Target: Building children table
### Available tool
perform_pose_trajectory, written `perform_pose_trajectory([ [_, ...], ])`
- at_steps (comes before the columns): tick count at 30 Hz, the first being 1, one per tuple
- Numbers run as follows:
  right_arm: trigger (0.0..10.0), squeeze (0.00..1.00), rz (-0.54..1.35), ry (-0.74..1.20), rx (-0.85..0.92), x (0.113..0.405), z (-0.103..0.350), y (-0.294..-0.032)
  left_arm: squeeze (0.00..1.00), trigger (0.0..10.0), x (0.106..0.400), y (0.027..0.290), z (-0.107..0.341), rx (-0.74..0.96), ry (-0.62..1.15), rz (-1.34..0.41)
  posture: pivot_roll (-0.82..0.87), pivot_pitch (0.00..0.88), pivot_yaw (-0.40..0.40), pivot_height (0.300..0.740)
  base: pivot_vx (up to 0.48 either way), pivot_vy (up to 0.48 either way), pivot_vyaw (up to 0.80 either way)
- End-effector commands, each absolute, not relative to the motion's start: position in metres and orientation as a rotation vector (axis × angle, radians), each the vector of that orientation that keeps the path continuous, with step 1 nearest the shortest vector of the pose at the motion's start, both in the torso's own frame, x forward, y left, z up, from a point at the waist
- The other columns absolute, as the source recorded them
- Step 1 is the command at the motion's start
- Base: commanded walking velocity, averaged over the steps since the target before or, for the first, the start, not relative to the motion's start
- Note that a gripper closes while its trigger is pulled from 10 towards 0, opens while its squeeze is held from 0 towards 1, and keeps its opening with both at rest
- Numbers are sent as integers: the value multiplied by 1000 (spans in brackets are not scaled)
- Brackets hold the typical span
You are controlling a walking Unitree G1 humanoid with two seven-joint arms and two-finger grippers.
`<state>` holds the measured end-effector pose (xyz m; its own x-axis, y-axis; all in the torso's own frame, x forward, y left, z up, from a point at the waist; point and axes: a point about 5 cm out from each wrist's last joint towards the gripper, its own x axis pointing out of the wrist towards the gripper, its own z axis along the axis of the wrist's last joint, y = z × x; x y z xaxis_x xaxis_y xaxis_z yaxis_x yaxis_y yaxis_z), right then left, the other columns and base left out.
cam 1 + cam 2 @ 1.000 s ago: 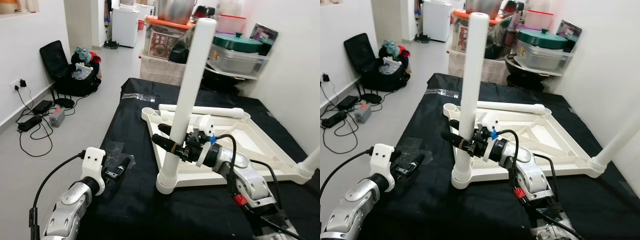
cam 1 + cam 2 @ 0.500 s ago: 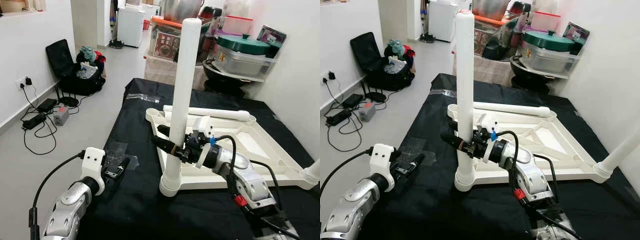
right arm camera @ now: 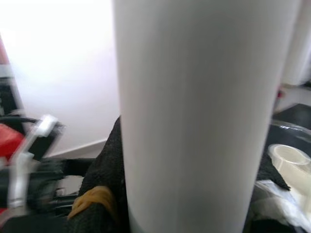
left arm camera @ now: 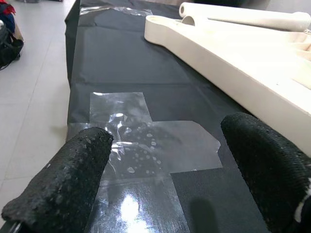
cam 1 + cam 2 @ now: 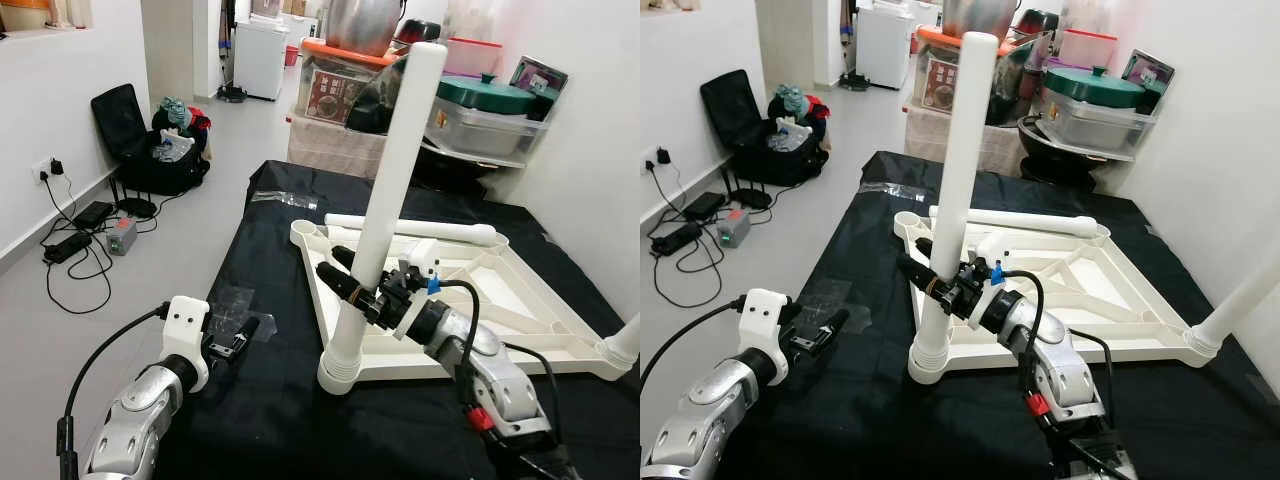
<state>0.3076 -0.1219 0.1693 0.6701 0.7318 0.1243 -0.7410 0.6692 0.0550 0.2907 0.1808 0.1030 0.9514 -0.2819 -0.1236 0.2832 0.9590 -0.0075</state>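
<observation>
The right gripper (image 5: pixel 345 283) is clamped on the white table leg (image 5: pixel 385 205), black fingers pinching the tube on both sides low on its length, just above the ribbed foot. That leg stands in the near corner socket of the upturned white table top (image 5: pixel 520 300) and leans, its upper end tilting to the right. The right arm reaches in from the lower right, forearm angled up across the black cloth (image 5: pixel 260 400). Another leg (image 5: pixel 410 227) lies flat along the frame's far edge. Over on the left, the left gripper (image 4: pixel 165 160) hovers with fingers spread wide, holding nothing, above clear tape (image 4: pixel 141 141) stuck on the cloth, its arm low and bent beside the frame.
</observation>
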Motion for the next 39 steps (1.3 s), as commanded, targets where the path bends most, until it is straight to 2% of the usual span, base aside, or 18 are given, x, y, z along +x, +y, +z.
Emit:
perform_pose_trajectory([
  [1,0,0,709,229,47,298,107,-128,0,10000,292,175,103,-5,128,-311,89,0,-147,740,0,0,0],
  [4,0,0,709,229,47,298,107,-128,0,10000,292,175,103,-5,128,-311,89,0,-147,740,0,0,0],
  [5,0,0,631,270,20,298,101,-128,0,10000,292,175,103,-4,129,-311,86,0,-146,740,0,0,0],
  [6,0,0,631,270,20,298,101,-128,0,10000,292,175,103,-4,129,-311,86,0,-146,740,0,0,0],
  [9,0,0,314,402,-12,303,85,-141,0,10000,293,174,102,-5,129,-309,86,0,-149,740,0,0,0],
  [10,0,0,314,402,-12,303,85,-141,0,10000,293,174,102,-5,129,-309,86,0,-149,740,0,0,0],
  [14,0,0,-63,410,51,307,82,-175,0,10000,293,175,102,-3,127,-303,83,0,-149,740,0,0,0],
  [20,0,0,-277,357,90,300,87,-193,0,10000,293,177,101,0,128,-298,77,0,-147,740,0,0,0],
  [24,0,0,-381,293,114,292,94,-194,0,10000,293,176,101,1,128,-298,71,0,-140,740,0,0,0],
  [39,0,0,-500,280,143,286,95,-194,0,10000,295,176,101,6,131,-302,67,0,-129,740,0,0,0],
])
